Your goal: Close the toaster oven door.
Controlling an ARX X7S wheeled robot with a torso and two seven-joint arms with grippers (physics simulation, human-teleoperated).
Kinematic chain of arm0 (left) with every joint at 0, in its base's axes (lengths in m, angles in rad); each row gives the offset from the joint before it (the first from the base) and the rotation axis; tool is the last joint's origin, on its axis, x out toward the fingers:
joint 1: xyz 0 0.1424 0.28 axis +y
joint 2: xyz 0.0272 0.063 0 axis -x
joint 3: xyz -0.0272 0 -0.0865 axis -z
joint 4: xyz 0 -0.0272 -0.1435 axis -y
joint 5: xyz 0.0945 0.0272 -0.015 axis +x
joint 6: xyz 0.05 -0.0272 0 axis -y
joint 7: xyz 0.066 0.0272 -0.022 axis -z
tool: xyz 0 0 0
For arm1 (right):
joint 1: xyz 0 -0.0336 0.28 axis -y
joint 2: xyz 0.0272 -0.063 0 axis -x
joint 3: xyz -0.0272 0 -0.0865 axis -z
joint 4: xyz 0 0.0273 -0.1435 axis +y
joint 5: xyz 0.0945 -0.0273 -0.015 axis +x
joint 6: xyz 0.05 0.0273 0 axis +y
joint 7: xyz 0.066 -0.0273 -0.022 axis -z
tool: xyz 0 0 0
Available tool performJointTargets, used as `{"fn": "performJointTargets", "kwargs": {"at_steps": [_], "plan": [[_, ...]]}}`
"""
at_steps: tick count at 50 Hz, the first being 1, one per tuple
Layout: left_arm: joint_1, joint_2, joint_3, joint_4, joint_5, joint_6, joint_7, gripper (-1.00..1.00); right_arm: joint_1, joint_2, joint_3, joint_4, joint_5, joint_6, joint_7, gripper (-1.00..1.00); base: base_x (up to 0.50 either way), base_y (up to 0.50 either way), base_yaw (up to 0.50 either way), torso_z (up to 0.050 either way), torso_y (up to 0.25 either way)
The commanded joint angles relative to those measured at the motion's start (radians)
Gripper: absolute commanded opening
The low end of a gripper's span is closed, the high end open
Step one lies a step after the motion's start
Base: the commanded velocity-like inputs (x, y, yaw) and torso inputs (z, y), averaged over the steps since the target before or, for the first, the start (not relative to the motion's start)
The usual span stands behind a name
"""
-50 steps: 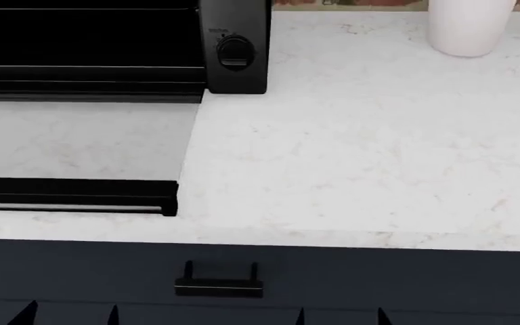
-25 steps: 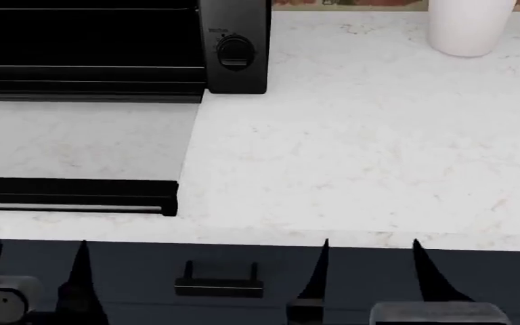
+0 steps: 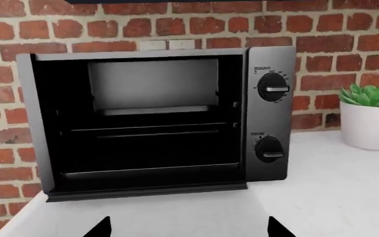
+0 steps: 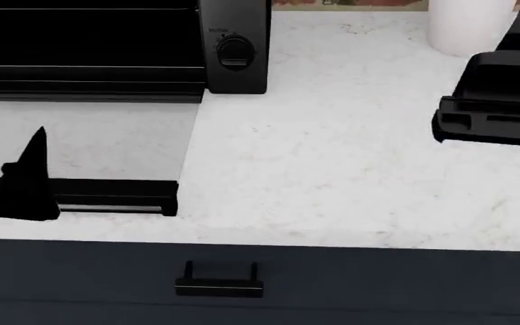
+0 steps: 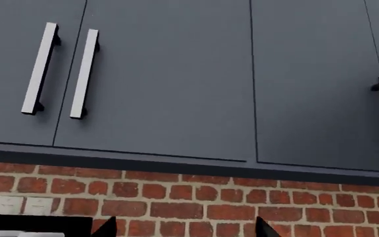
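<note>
Two black round knobs sit stacked on the right-hand panel of the large black boxy toaster oven [image 3: 156, 121], which stands on the white marble counter [image 4: 351, 169] against a red brick wall [image 3: 347, 29], its cavity gaping toward the robot. Its wide tinted-glass door in a black frame [image 4: 89, 145] lies folded down flat over the counter, long axis running left to right, the black bar handle [image 4: 111, 208] along the edge nearest the robot. The left gripper [image 3: 187, 228] hovers by that handle with its tips spread and empty; the right gripper [image 5: 185, 228] also shows parted tips, aimed up at grey-blue wall cabinets [image 5: 170, 79].

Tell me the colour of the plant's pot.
White pot, best seen in the left wrist view.
</note>
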Motion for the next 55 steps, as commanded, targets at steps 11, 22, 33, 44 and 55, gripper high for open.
{"fn": "performJointTargets", "kwargs": {"at_steps": [11, 22, 33, 44, 55], "plan": [[-0.111, -0.046, 0.025, -0.006, -0.034, -0.088, 0.022, 1.0, 0.321, 0.29, 0.155, -0.061, 0.609, 0.197, 0.368, 1.0, 0.0, 0.15, 0.0, 0.0, 0.0], [-0.124, -0.049, 0.067, -0.01, -0.02, -0.076, 0.023, 1.0, 0.211, 0.275, 0.187, -0.081, 0.504, 0.137, 0.286, 1.0, 0.0, 0.5, 0.0, 0.0, 0.0], [-0.151, -0.061, 0.025, 0.055, -0.065, -0.158, 0.009, 1.0, 0.218, 0.303, 0.164, -0.078, 0.554, 0.113, 0.334, 1.0, 0.0, 0.5, 0.0, 0.0, 0.0], [-0.144, -0.062, 0.046, 0.046, -0.06, -0.148, 0.008, 1.0, 0.157, 0.314, 0.178, -0.082, 0.525, 0.07, 0.316, 1.0, 0.0, 0.5, 0.0, 0.0, 0.0], [-0.162, -0.06, 0.045, 0.063, -0.073, -0.177, -0.003, 1.0, 0.153, 0.337, 0.164, -0.073, 0.522, 0.035, 0.32, 1.0, 0.0, 0.5, 0.0, 0.0, 0.0]]}}
